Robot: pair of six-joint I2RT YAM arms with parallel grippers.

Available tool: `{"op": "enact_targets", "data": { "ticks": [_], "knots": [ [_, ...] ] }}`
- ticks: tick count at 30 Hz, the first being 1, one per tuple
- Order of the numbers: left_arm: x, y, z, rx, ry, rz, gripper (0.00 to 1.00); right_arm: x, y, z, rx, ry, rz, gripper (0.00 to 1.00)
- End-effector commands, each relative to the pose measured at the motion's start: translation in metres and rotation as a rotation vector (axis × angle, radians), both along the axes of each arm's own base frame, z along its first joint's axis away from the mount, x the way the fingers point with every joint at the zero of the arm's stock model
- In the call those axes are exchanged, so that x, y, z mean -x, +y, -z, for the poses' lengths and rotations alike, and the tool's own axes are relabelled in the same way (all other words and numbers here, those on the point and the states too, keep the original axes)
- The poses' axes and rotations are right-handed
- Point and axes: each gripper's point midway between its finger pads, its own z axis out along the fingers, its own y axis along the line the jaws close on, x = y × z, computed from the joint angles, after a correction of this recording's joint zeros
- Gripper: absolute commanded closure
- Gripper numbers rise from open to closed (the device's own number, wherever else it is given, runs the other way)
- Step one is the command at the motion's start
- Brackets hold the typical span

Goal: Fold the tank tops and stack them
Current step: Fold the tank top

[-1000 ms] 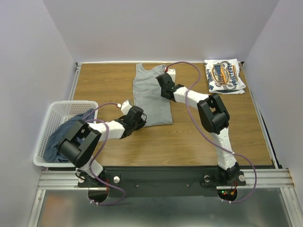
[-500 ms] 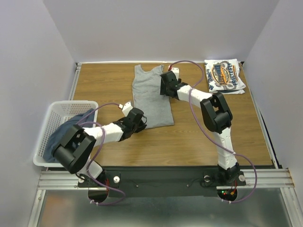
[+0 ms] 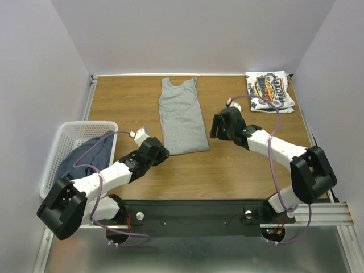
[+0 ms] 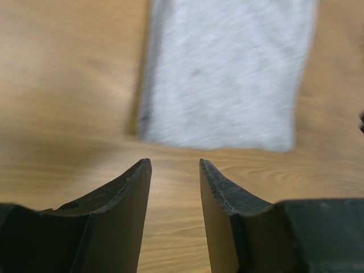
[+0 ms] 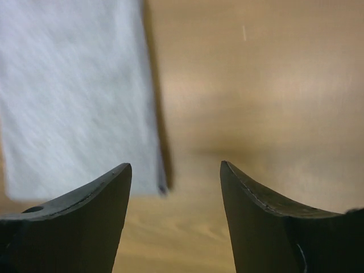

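You have the grey top (image 3: pixel 182 116) lying flat as a narrow strip, its hem just ahead of the left gripper (image 4: pixel 173 165) and ahead-left of the right gripper (image 5: pixel 173 168), both sets of jaws apart and empty; likely next, pinch both hem corners and fold toward the neck.

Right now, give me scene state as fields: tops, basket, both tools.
grey tank top: flat on the table, centre, neckline at the far end, nothing touching it
white printed tank top: folded, far right corner
dark blue tank top: bunched in the basket, left side
left tool: open, empty, just short of the grey top's near hem
right tool: open, empty, beside the grey top's right edge, apart from it
stack: started, just the white printed top so far
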Motion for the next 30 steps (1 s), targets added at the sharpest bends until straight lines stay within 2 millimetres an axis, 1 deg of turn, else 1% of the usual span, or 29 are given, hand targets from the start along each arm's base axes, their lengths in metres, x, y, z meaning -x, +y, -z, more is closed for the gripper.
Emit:
{"op": "enact_targets", "data": {
  "ticks": [1, 2, 3, 4, 5, 7, 9, 11, 12, 14, 15, 16, 20, 22, 23, 24, 25, 26, 30],
  "knots": [
    [0.028, 0.016, 0.046, -0.035, 0.107, -0.016, 0.49, 0.048, 0.004, 0.033, -0.087, 0.12, -0.044, 0.32],
    [0.031, 0.015, 0.048, -0.019, 0.103, -0.005, 0.48, 0.055, 0.002, 0.039, -0.094, 0.133, -0.05, 0.32],
    [0.032, 0.014, 0.051, 0.007, 0.085, 0.0, 0.48, 0.066, 0.003, 0.051, -0.109, 0.158, -0.064, 0.34],
    [0.033, 0.012, 0.051, 0.028, 0.08, 0.001, 0.46, 0.07, 0.004, 0.055, -0.127, 0.17, -0.064, 0.34],
    [0.031, 0.01, 0.048, 0.045, 0.066, 0.005, 0.46, 0.073, 0.006, 0.059, -0.14, 0.183, -0.069, 0.34],
    [0.031, 0.011, 0.05, 0.038, 0.066, 0.005, 0.46, 0.077, 0.012, 0.067, -0.186, 0.201, -0.073, 0.34],
    [0.029, 0.008, 0.046, 0.044, 0.05, 0.014, 0.46, 0.083, 0.02, 0.07, -0.232, 0.223, -0.097, 0.34],
    [0.028, 0.006, 0.044, 0.059, 0.033, 0.024, 0.46, 0.089, 0.02, 0.077, -0.255, 0.245, -0.083, 0.34],
    [0.026, 0.003, 0.04, 0.078, 0.012, 0.03, 0.47, 0.083, 0.026, 0.07, -0.292, 0.202, -0.092, 0.34],
    [0.027, 0.004, 0.041, 0.085, 0.006, 0.027, 0.47, 0.089, 0.026, 0.072, -0.326, 0.207, -0.081, 0.34],
    [0.025, 0.003, 0.038, 0.096, -0.012, 0.027, 0.47, 0.088, 0.027, 0.067, -0.346, 0.19, -0.081, 0.34],
    [0.026, 0.004, 0.04, 0.096, -0.013, 0.029, 0.47, 0.087, 0.029, 0.063, -0.37, 0.176, -0.082, 0.34],
    [0.02, 0.008, 0.041, 0.109, -0.021, -0.005, 0.47, 0.078, 0.032, 0.058, -0.389, 0.16, -0.056, 0.34],
    [0.016, 0.009, 0.041, 0.107, -0.018, -0.016, 0.47, 0.076, 0.035, 0.061, -0.403, 0.169, -0.049, 0.34],
    [0.015, 0.012, 0.047, 0.095, -0.001, -0.029, 0.48, 0.075, 0.037, 0.061, -0.415, 0.173, -0.038, 0.34],
    [0.013, 0.013, 0.048, 0.093, 0.005, -0.038, 0.48, 0.072, 0.038, 0.061, -0.423, 0.17, -0.031, 0.34],
    [0.011, 0.015, 0.053, 0.092, 0.023, -0.055, 0.49, 0.072, 0.038, 0.066, -0.425, 0.184, -0.018, 0.34],
    [0.011, 0.016, 0.055, 0.093, 0.03, -0.062, 0.5, 0.071, 0.038, 0.067, -0.429, 0.184, -0.009, 0.35],
    [0.006, 0.014, 0.057, 0.124, 0.027, -0.076, 0.52, 0.067, 0.041, 0.073, -0.449, 0.194, 0.011, 0.38]
  ]
}}
